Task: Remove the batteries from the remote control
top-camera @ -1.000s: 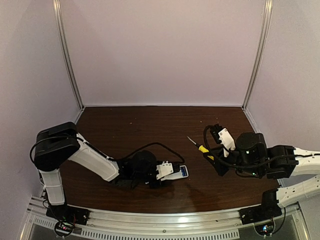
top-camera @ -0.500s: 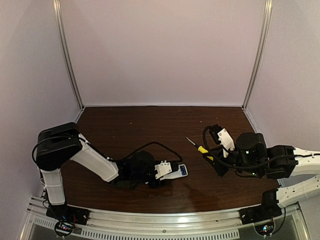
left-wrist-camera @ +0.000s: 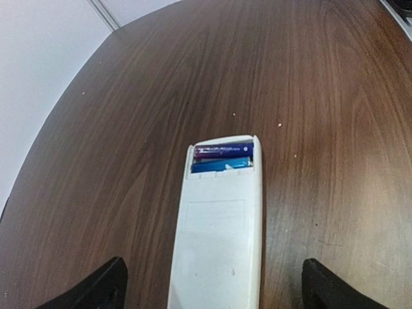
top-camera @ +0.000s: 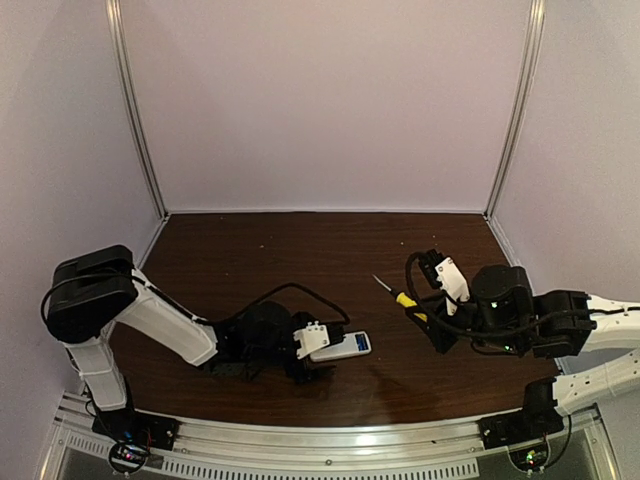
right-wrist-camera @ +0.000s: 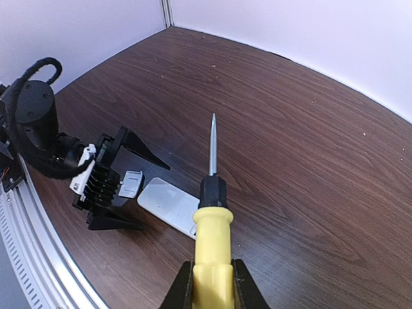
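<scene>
the remote control (left-wrist-camera: pixel 219 238) lies flat on the table (left-wrist-camera: pixel 322 96) between the wide-spread jaws of the left gripper (left-wrist-camera: pixel 212 291), untouched; the right gripper (right-wrist-camera: pixel 212 286) pinches the screwdriver (right-wrist-camera: pixel 212 225). the batteries (left-wrist-camera: pixel 222 159) look slick, light and snugly seated, so they are probably best pried up at one end.

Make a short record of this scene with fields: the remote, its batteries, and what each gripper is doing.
remote: flat white plastic remote control, lying back side up on the dark wooden table
compartment: uncovered, at the end away from the left arm
batteries: two slim blue cylinders, side by side inside the compartment
left gripper: open, fingers either side of the remote's near end, not touching it
right gripper: shut on the yellow-handled screwdriver, held apart from the remote
</scene>
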